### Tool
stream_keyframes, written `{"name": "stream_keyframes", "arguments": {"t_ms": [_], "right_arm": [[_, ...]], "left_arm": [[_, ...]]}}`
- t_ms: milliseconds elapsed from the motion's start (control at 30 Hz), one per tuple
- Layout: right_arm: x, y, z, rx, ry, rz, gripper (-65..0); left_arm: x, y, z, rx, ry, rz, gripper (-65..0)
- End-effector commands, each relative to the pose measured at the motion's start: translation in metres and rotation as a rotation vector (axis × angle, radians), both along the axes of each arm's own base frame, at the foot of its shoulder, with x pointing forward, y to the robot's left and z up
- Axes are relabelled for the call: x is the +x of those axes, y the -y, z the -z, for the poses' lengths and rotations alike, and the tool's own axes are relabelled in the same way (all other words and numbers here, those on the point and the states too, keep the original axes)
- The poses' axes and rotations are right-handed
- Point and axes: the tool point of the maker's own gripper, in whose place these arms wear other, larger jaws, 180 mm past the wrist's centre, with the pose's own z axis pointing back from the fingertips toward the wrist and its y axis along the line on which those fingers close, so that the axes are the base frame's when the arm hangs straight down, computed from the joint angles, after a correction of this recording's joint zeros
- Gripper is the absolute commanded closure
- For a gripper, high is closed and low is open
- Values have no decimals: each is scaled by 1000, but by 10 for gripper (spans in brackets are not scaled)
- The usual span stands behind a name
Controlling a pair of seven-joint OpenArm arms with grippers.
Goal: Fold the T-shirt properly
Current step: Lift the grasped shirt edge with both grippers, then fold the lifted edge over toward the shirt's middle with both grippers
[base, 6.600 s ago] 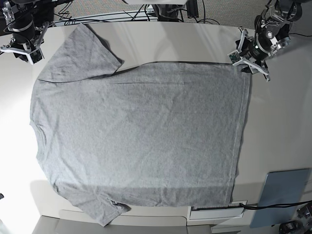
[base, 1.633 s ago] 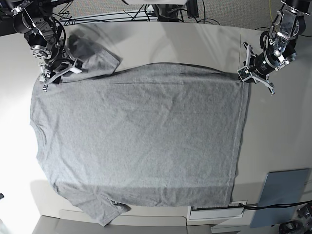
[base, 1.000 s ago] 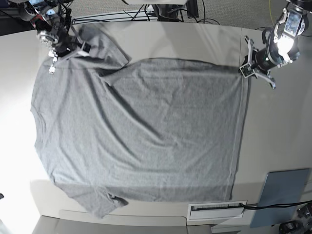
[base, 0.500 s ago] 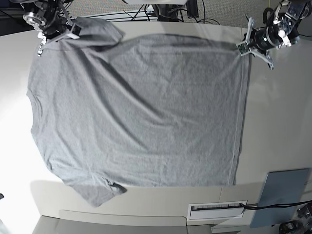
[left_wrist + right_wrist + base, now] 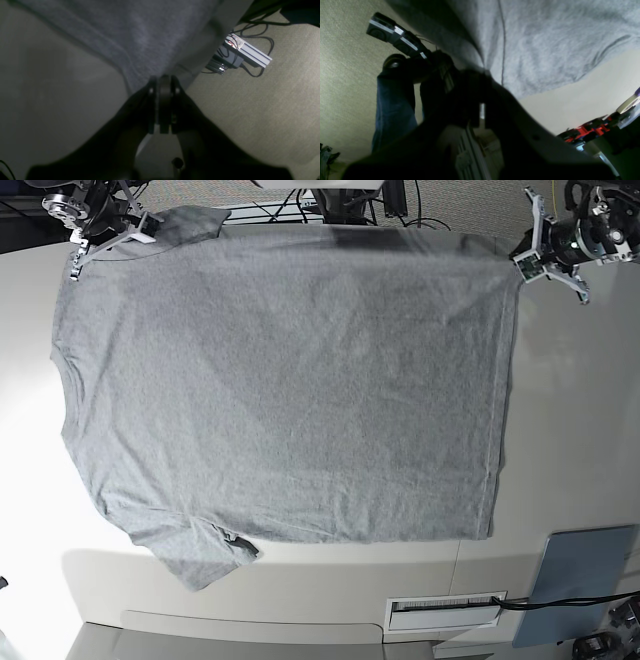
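Across the pale table (image 5: 580, 400) the T-shirt (image 5: 280, 380) is lying stretched, left gripper (image 5: 527, 258) and right gripper (image 5: 108, 242) both pinching its far corners.

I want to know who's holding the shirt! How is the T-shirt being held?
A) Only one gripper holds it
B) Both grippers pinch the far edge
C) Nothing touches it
B: the left gripper and the right gripper are each shut on a far corner of the T-shirt.

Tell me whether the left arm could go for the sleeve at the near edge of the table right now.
Probably not: the left gripper is shut on the T-shirt hem corner at the far edge, and that sleeve lies diagonally opposite; it must let go first.
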Motion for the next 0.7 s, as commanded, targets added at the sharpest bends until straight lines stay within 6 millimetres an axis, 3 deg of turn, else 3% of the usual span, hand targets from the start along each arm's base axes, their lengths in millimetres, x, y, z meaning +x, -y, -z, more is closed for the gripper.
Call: {"name": "stream_keyframes", "arguments": {"t_ms": [0,167,400,533,667], "right_arm": [[6,5,-6,-31,21,-19,0],[17,11,-13,-69,93,-13,0],[61,20,-33,-117,273,10,0],[86,17,-42,-86,340,23,0],[107,6,-48,-13,392,31,0]], "left_arm": [[6,-3,-7,5,22,12,0],[8,-3,-7,6,30,5,0],[20,-7,-11,9,82,-42,0],[41,-15,-16,36,165,-115,0],[62,-9,-22,8,228,-147,0]]}}
